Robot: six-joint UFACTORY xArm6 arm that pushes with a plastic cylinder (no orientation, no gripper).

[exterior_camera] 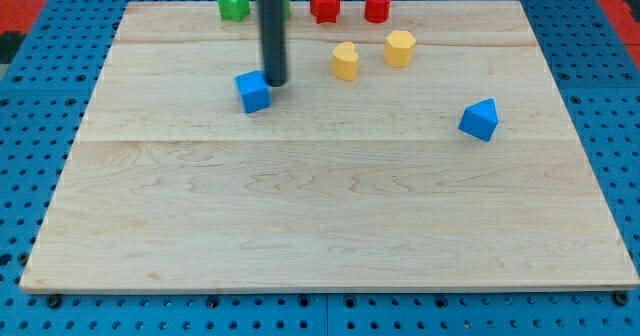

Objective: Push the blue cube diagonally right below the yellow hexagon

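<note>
The blue cube (pixel 254 91) sits on the wooden board (pixel 320 206) at the upper left of centre. My tip (pixel 276 81) is at the end of the dark rod, just right of the cube's top edge, touching or almost touching it. The yellow hexagon (pixel 399 48) lies farther to the view's right and a little higher. A yellow heart-shaped block (pixel 345 61) lies between the cube and the hexagon.
A blue triangular block (pixel 480 119) sits at the right. Along the top edge are a green block (pixel 233 3), partly hidden by the rod, a red star (pixel 324 4) and a red cylinder-like block (pixel 377 5). Blue pegboard (pixel 30 96) surrounds the board.
</note>
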